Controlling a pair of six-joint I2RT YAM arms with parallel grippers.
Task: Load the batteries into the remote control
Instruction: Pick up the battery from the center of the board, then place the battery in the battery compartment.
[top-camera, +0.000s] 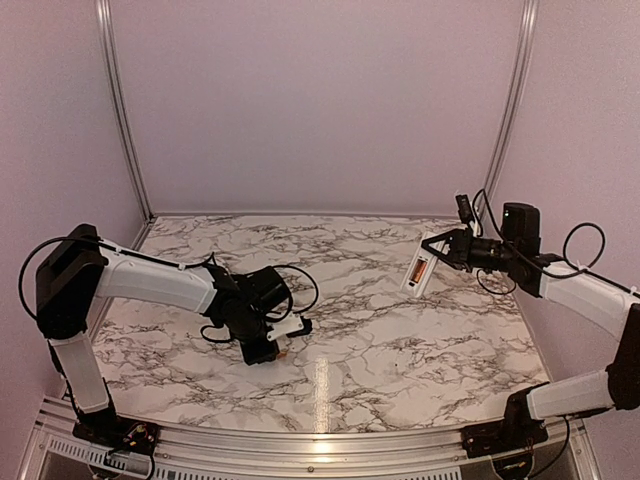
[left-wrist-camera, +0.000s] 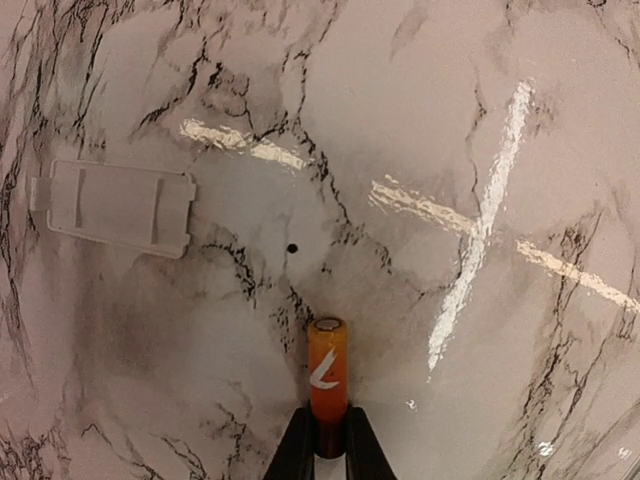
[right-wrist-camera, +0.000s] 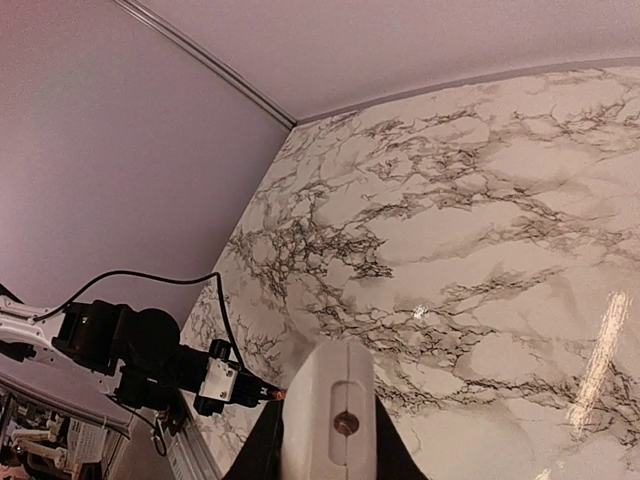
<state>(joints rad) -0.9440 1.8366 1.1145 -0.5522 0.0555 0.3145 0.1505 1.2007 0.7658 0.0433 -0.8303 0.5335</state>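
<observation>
Left pincer (left-wrist-camera: 328, 445) clamps a battery (left-wrist-camera: 327, 365) by its end, pickup under way; right pincer (right-wrist-camera: 330, 458) grips the remote control (right-wrist-camera: 328, 385) aloft. Next likely: carry it across, seat it squarely.

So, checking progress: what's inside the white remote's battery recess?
One orange-red cylindrical battery sits in the slim white plastic remote; whether the remaining slot is empty is too small to tell.

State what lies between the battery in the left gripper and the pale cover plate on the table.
Only bare marble table separates the battery from the pale cover plate, as the left wrist view shows.
</observation>
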